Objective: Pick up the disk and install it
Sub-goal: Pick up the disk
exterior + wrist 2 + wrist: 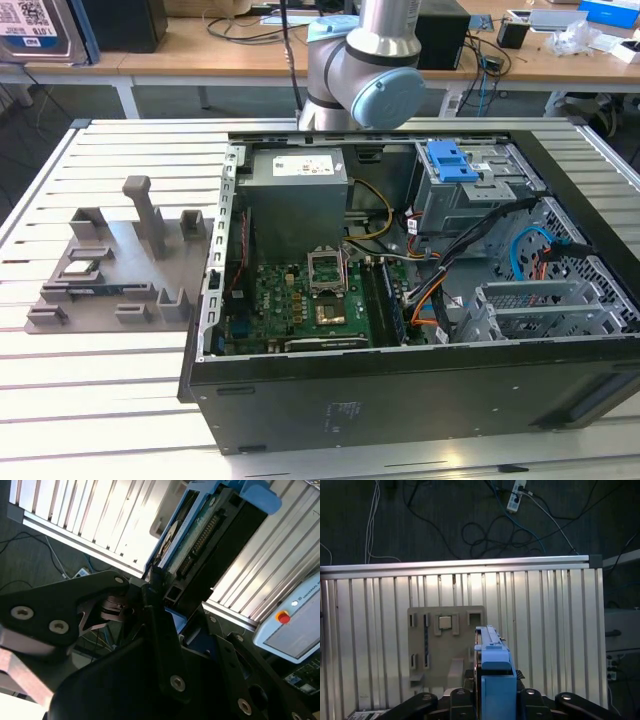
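One disk in the hand, edge-on over one slatted table.

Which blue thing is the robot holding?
The blue-framed disk, clamped in the gripper; the other, a blue latch, sits on the cage inside the computer.

Robot arm rising upward, pincer seemingly clamped on the disk, black fingers either side

Disk: bracket was smooth blue plastic | table: ribbed bare metal, satin sheen | fixture plate: matt grey, probably plastic | case: matt black metal
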`<state>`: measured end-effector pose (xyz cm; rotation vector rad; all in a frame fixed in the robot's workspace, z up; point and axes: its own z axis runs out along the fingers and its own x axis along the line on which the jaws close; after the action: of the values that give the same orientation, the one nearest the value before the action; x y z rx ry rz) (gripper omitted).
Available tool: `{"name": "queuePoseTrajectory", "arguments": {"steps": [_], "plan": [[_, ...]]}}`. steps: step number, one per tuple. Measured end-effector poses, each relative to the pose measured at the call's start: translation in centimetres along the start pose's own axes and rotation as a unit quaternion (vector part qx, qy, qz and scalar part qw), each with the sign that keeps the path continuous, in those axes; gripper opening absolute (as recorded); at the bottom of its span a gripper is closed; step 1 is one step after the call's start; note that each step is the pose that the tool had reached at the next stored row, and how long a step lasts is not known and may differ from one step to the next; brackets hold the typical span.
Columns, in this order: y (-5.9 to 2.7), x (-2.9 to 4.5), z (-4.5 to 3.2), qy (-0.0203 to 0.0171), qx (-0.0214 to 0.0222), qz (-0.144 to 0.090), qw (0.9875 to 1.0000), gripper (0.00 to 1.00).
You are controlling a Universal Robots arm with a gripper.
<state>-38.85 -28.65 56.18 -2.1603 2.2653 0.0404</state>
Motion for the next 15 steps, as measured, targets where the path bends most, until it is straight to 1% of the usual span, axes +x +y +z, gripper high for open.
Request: {"name": "queuePoseTrajectory", "arguments": {"steps": [5, 15], "plan": [[0.01, -0.03, -1.12, 0.0, 0.0001, 0.0, 1.0, 0.37], [0.02, -0.06, -2.32, 0.0, 0.0, 0.0, 1.0, 0.37]]}}
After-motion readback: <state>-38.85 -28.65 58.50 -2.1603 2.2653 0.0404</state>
